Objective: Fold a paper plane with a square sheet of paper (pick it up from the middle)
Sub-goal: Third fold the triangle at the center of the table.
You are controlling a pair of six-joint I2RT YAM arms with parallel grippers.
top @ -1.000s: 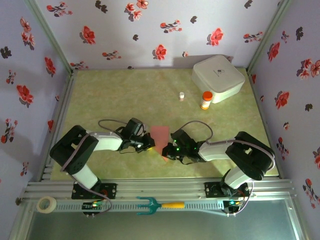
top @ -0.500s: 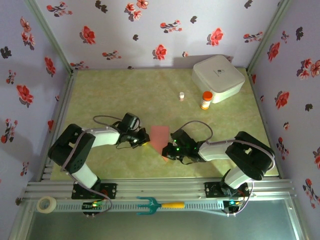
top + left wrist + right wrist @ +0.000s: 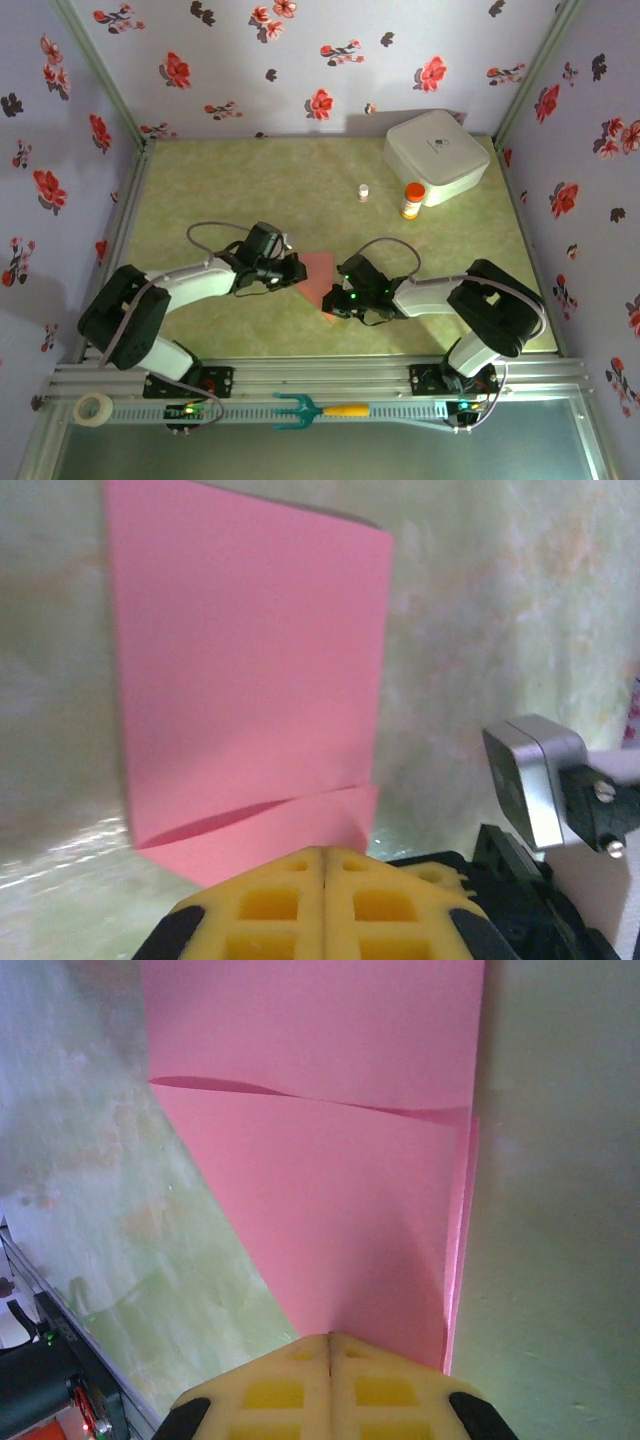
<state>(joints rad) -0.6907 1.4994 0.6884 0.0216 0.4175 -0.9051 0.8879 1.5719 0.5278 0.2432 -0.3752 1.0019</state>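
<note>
The square sheet of salmon-pink paper (image 3: 318,272) lies part-folded near the ctr of the green marbled worktop (image 3: 250,180), closer to its near edge. One corner is turned in on a diagonal to make a point, and the other end (image 3: 250,680) is plain. It's not yet a dart. Vs half a sec ago the sheet sits in much the same spot, and the right gripper (image 3: 333,303) has barely shifted. Its jaws are together, w/ the yellow tips at the pointed end of the diagonal fold (image 3: 330,1340). The change is on the other side. The left gripper (image 3: 296,272) had drawn back from the sheet's left edge and is now back at it, raised higher. Its jaws are also together and clamp nothing, w/ the tips over the short flap; can't tell if they press the paper. Probably the right pins the point while the left re-sets to flatten a crease, so the fold is early to mid. There's plenty of room for moving: the far half and left side of the worktop are bare. The white rounded plastic box (image 3: 436,155), orange-capped bottle (image 3: 411,200) and small white vial (image 3: 364,192) sit toward the far right corner, close together. The teal fork with an orange handle (image 3: 318,409) and roll of pale tape (image 3: 94,407) rest on the metal rail (image 3: 560,375) past the near edge. The tightest spot is btw the two grippers themselves.
</note>
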